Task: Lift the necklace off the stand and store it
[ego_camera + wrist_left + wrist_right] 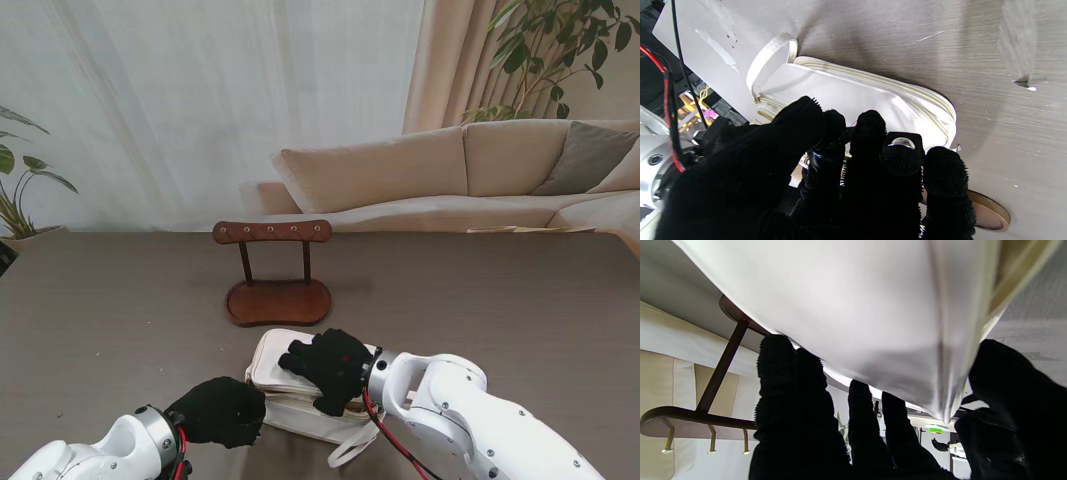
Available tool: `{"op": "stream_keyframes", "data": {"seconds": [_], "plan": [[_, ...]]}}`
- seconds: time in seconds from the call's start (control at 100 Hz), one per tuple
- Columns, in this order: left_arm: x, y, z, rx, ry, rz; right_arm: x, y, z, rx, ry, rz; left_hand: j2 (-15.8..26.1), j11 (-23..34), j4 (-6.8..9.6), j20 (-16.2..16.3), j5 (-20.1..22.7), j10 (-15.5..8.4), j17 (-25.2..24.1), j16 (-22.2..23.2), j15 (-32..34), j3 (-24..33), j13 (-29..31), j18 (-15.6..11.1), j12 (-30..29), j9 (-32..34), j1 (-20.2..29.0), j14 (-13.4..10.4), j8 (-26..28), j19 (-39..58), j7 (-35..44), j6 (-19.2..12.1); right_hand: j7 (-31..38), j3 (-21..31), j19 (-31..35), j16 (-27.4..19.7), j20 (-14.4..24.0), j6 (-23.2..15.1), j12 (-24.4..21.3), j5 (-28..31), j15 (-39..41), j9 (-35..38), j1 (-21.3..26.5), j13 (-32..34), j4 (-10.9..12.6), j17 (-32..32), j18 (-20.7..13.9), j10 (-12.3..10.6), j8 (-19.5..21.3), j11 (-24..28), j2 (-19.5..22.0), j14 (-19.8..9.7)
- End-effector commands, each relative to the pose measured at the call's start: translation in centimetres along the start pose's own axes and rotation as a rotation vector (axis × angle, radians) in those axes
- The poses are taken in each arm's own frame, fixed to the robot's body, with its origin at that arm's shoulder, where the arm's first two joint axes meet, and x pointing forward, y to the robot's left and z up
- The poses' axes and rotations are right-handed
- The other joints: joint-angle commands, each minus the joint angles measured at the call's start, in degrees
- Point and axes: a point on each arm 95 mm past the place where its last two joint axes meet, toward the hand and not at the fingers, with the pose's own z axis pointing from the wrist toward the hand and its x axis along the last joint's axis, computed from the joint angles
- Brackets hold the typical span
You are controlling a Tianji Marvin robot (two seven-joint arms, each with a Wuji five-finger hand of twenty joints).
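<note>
Left hand (218, 410): seen nearest of all, just beside the near-left corner of the pouch; fingers are curled together, thumb drawn in to the fingertips (870, 123). A hair-thin line is glimpsed between them in the left wrist view, but whether that is the necklace cannot be told.
Right hand (328, 366): laid over the top of the pouch, fingers wrapped on its upper flap; in the right wrist view the flap is seen clamped between fingers and thumb.
Pouch (285, 392): white, zippered, lying flat near me, its wrist strap (352, 448) trailing toward the near edge.
Necklace: not made out in any view; its place cannot be given.
Stand (276, 268): wooden, just beyond the pouch; the pegs on its bar appear bare.
Step in hand: storing is judged to be under way, with the pouch being held for loading.
Next move: the opening would have to be kept parted while the left fingertips are brought over it.
Open room: wide bare surface (520, 300) is left to either side and beyond the stand; near me it is tight, with both forearms and the strap crowding the edge.
</note>
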Motion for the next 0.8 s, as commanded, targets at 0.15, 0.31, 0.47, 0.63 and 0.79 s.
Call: {"op": "stream_keyframes", "data": {"seconds": [0.15,0.31,0.47,0.63,0.79], "plan": [[-1.0,0.5,1.2,-0.020,0.003,-0.016,1.2,-3.1,-1.3,0.094,0.052,0.099,0.70,-0.03,-0.22,-0.42,-0.12,-0.10,-0.93,0.33,-0.58,-0.64,-0.56,-0.97,-0.76,0.37,1.53,-0.66,1.13,2.20,2.36,-0.16,-0.29,-10.36,-2.89,-3.19,-1.87,-2.93,0.39,-2.64,-3.45,-2.28,-7.52,-0.85,-0.73,-26.01,1.54,-1.11,-1.07,2.60,0.74,-8.15],[-1.4,0.4,1.7,-0.014,0.008,-0.021,0.7,-1.8,-2.1,0.052,0.059,0.236,0.86,0.08,-0.14,-0.42,-0.25,-0.13,-0.97,0.40,-0.56,-0.69,-0.59,-0.97,-0.74,0.28,1.49,-0.62,1.32,2.18,2.57,0.07,-1.51,-13.54,-7.09,-5.88,-1.81,-4.30,-0.93,-4.07,-8.87,-5.62,-10.64,-4.94,-1.78,-28.76,3.22,-1.04,-1.98,0.65,3.21,-5.88],[-1.4,0.2,2.1,-0.014,0.011,-0.011,0.3,-0.1,-2.6,-0.043,0.031,0.365,0.85,0.22,-0.11,-0.38,-0.38,-0.17,-0.85,0.46,-0.50,-0.57,-0.52,-1.03,-0.76,0.32,1.40,-0.86,1.62,2.27,2.83,0.15,-1.81,-14.87,-8.73,-6.71,-1.38,-5.58,-1.04,-3.50,-10.72,-5.89,-11.19,-6.18,-2.07,-29.20,3.72,-1.19,-2.04,0.31,4.79,-5.10],[-1.3,-0.1,2.4,-0.014,0.013,0.000,-0.6,1.7,-2.7,-0.124,-0.026,0.416,0.86,0.36,-0.18,-0.39,-0.39,-0.21,-0.57,0.49,-0.40,-0.32,-0.28,-1.13,-0.93,0.46,1.14,-0.96,1.86,2.39,3.00,0.20,-2.12,-16.46,-9.42,-6.66,-0.39,-6.41,-0.82,-1.60,-10.83,-3.82,-10.28,-5.02,-1.90,-28.23,4.06,-0.98,-1.87,0.59,6.20,-5.07],[-1.5,0.0,2.7,-0.018,0.015,-0.004,-2.4,2.9,-2.7,-0.151,-0.098,0.409,0.81,0.50,-0.27,-0.41,-0.44,-0.12,-0.40,0.47,-0.38,-0.16,-0.13,-0.94,-1.09,0.59,1.02,-0.94,2.05,2.47,3.08,0.41,-1.95,-19.64,-9.89,-6.31,0.87,-6.87,-0.82,0.12,-10.39,-2.21,-8.51,-3.87,-1.22,-27.33,4.19,-1.05,-1.17,0.28,8.58,-5.21]]}}
